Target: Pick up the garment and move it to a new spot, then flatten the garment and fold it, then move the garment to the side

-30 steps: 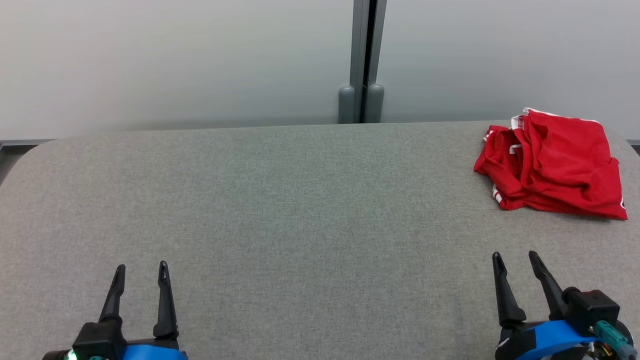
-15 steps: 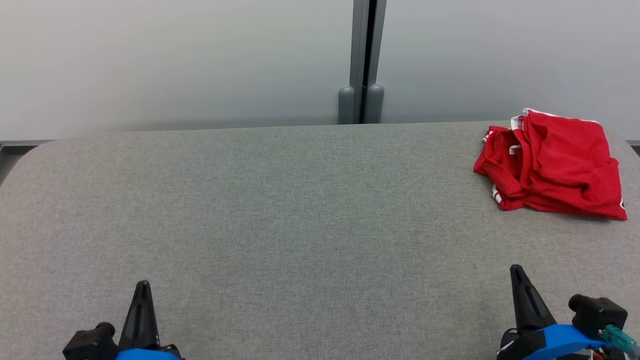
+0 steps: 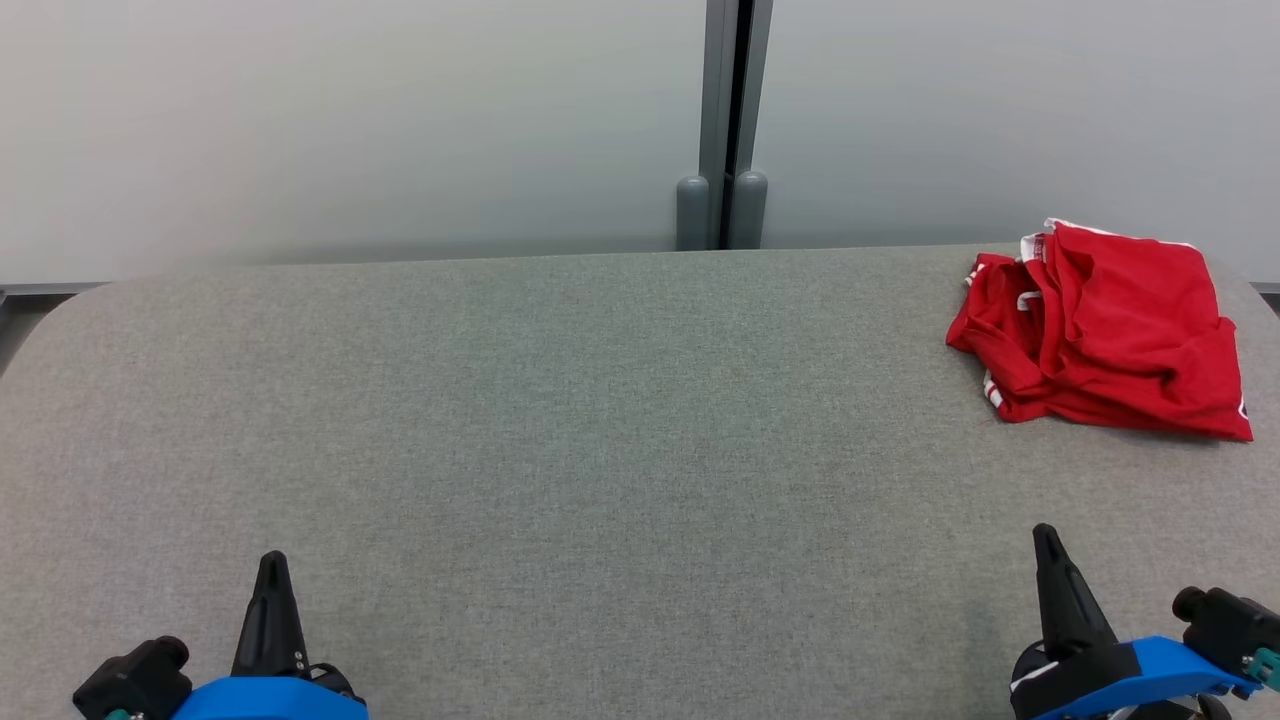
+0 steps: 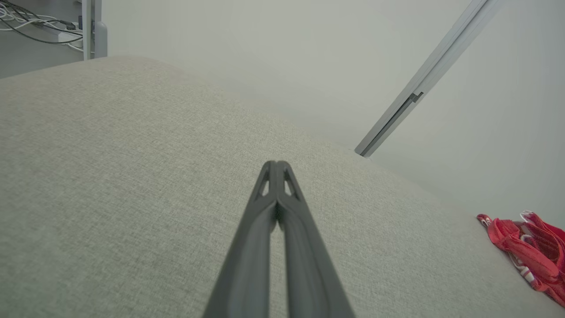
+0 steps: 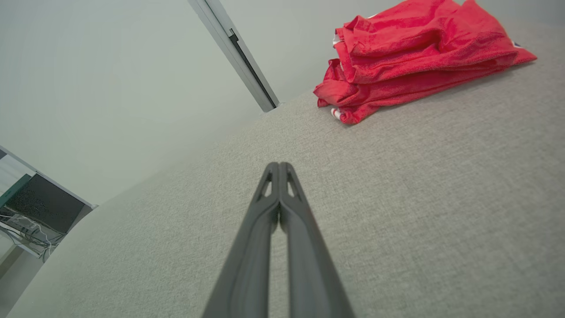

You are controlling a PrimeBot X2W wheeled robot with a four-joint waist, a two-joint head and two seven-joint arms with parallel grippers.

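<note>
Garment (image 3: 1100, 330) is lying loosely folded at the desk's (image 3: 600, 450) right side, fitting either start or finish; left claw (image 3: 272, 560) and right claw (image 3: 1044, 535) are sitting pinched together, empty.

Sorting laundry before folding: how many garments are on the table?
1: a crumpled red garment with white trim at the table's far right corner, beyond the right gripper. Another piece could hide inside the heap.

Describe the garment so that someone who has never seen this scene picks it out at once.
Start from the wide grey cloth-covered table in front of the pale wall. Near its far right corner lies the garment, loosely bunched in a low heap. It is bright red with thin white trim, sharp against the plain grey around it.
</note>
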